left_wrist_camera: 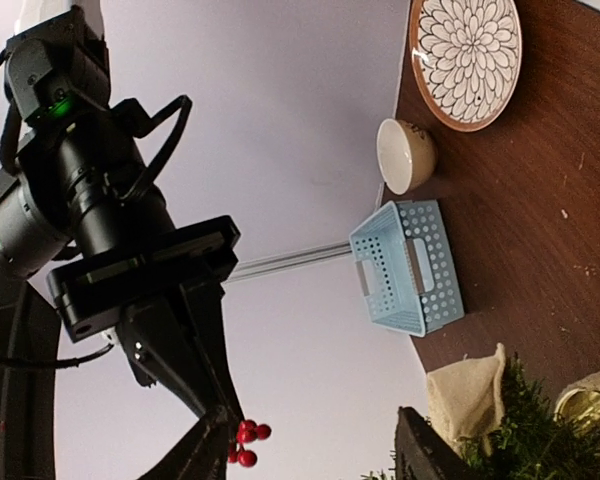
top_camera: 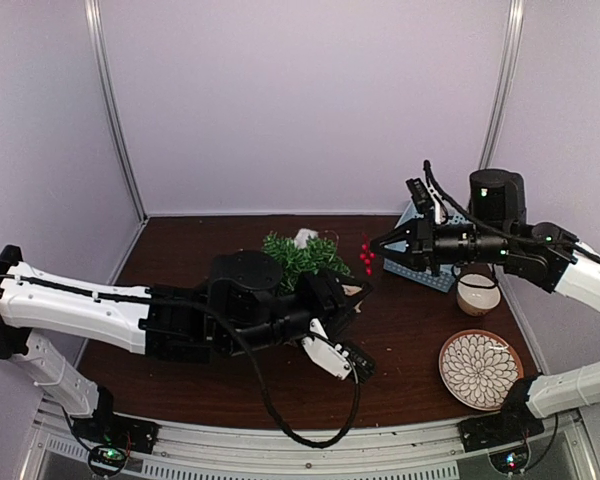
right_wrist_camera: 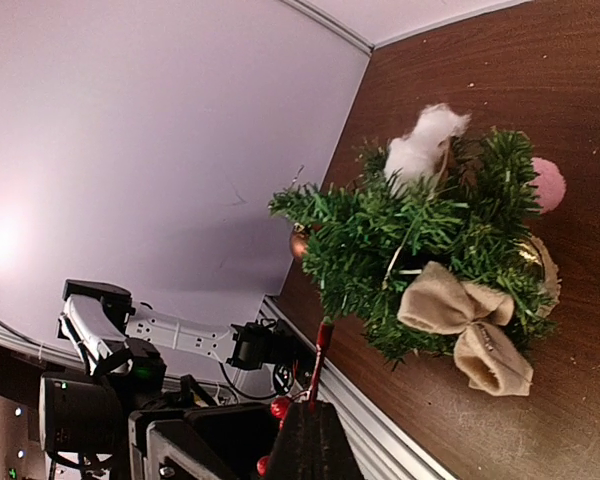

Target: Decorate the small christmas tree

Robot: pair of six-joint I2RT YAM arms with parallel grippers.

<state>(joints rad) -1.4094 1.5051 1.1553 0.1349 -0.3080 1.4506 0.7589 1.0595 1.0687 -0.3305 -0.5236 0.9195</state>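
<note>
Berry-hanging step: right end effector point(top_camera: 382, 243) is clamped on the stem of a red berry sprig point(top_camera: 366, 258), hovering just right of the small christmas tree point(top_camera: 302, 258), which sits mid-tabletop point(top_camera: 400, 340) toward the back, between the arms, with a burlap bow point(right_wrist_camera: 460, 320) and white puff point(right_wrist_camera: 425, 140) already on it. Left end effector point(top_camera: 350, 295) is raised by the tree's near side, can't tell how wide its jaws are. Next, I'd say: pass the sprig to the left end effector, then release

blue basket point(left_wrist_camera: 410, 265), cream bowl point(top_camera: 477, 295), patterned plate point(top_camera: 480, 369) on the brown table point(top_camera: 180, 245).
</note>
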